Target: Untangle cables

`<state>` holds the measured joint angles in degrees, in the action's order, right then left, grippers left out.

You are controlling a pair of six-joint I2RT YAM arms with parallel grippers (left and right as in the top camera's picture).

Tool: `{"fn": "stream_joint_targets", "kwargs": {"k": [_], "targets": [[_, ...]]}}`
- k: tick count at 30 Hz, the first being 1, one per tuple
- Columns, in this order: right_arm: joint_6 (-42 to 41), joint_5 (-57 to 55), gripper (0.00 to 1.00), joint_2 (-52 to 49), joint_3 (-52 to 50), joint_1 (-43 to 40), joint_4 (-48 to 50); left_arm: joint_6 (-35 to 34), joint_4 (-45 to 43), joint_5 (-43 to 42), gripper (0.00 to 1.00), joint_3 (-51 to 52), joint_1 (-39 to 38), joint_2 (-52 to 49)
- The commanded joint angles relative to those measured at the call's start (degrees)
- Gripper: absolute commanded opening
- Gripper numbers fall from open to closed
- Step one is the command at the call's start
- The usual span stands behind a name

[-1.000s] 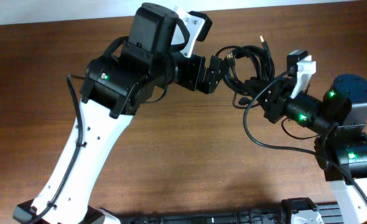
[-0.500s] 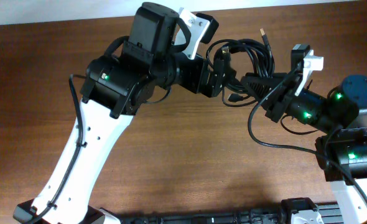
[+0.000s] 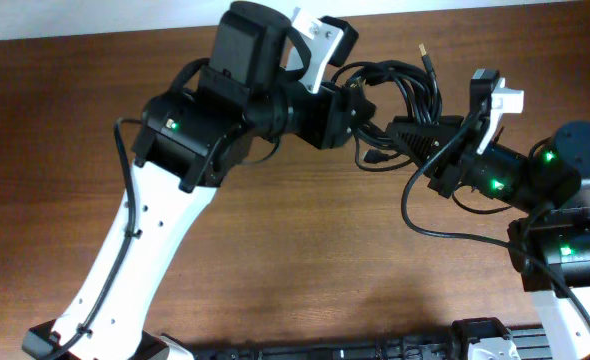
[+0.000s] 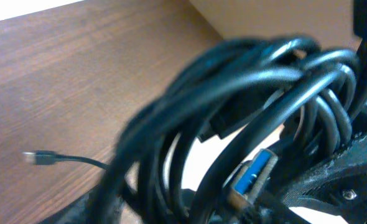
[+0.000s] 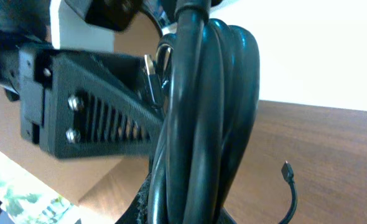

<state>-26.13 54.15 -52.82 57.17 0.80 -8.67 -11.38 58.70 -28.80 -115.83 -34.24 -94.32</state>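
A tangled bundle of black cables [image 3: 400, 90] hangs in the air above the brown table, held between both arms. My left gripper [image 3: 360, 108] is shut on the bundle's left side; its wrist view shows thick black loops [image 4: 233, 112] and a blue USB plug [image 4: 252, 177] close to the lens. My right gripper [image 3: 407, 132] is shut on the right side; its wrist view shows the black strands [image 5: 202, 124] running down between the fingers. A thin lead with a small plug [image 5: 286, 169] dangles over the table. A gold-tipped plug [image 3: 422, 48] sticks up from the bundle.
The wooden table [image 3: 275, 260] has a pale wall strip along its far edge [image 3: 125, 15]. The right arm's own black cable [image 3: 415, 215] loops over the table near its base [image 3: 565, 250]. The left arm's white link [image 3: 125, 270] crosses the left side.
Both grippers have kept the bundle in nearly the same place. The right gripper stayed about as far from the left gripper; the loops look much the same.
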Motion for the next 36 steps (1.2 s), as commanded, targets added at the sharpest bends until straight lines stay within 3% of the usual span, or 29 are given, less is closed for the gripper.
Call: {"fn": "stream_joint_targets", "kwargs": {"k": [1, 4, 7, 8, 10, 12, 19, 20, 21, 22, 25, 29, 33, 36], "targets": [[-1.9, 1.6, 0.04, 0.8, 0.9, 0.0, 1.0, 0.3, -0.3, -1.9, 0.61, -0.7, -0.9, 0.9], [-2.3, 2.9, 0.04, 0.8, 0.9, 0.0, 1.0, 0.3, -1.0, -1.9, 0.65, -0.7, -0.9, 0.9], [-2.9, 3.3, 0.04, 0.8, 0.9, 0.0, 1.0, 0.3, -1.2, -1.8, 0.56, -0.7, -0.9, 0.9], [-2.9, 3.3, 0.04, 0.8, 0.9, 0.0, 1.0, 0.3, -1.2, -1.9, 0.49, -0.7, -0.9, 0.9], [-2.9, 3.3, 0.04, 0.8, 0.9, 0.0, 1.0, 0.3, -1.2, -1.9, 0.2, -0.7, -0.9, 0.9], [-2.9, 3.3, 0.04, 0.8, 0.9, 0.0, 1.0, 0.3, -1.3, -1.8, 0.0, -0.7, -0.9, 0.9], [-2.9, 3.3, 0.04, 0.8, 0.9, 0.0, 1.0, 0.3, -1.7, -1.8, 0.0, -0.7, -0.9, 0.9], [-2.9, 3.3, 0.09, 0.8, 0.9, 0.0, 1.0, 0.3, -1.7, -1.4, 0.0, -0.7, -0.9, 0.9], [-2.9, 3.3, 0.29, 0.8, 0.9, 0.0, 1.0, 0.3, -1.7, -0.2, 0.0, -0.7, -0.9, 0.9], [-2.9, 3.3, 0.41, 0.8, 0.9, 0.0, 0.7, 0.3, -1.7, 1.0, 0.0, -0.7, -0.9, 0.9], [-2.9, 3.3, 0.69, 0.8, 0.9, 0.0, -0.2, 0.3, -1.6, 4.7, 0.0, -0.7, -0.9, 0.9], [-2.8, 3.3, 0.85, 0.7, 0.9, -0.1, -4.2, 0.3, -0.5, 12.3, 0.0, -0.7, -0.9, 0.9], [-0.3, 3.3, 0.91, 0.7, 0.9, -0.1, -6.2, 1.2, 1.4, 18.1, 0.0, -0.7, -0.9, 0.9], [0.9, 1.8, 0.93, 0.7, 0.9, -0.1, -8.9, 5.7, 3.7, 21.2, 0.0, -0.7, -0.9, 0.9]]}}
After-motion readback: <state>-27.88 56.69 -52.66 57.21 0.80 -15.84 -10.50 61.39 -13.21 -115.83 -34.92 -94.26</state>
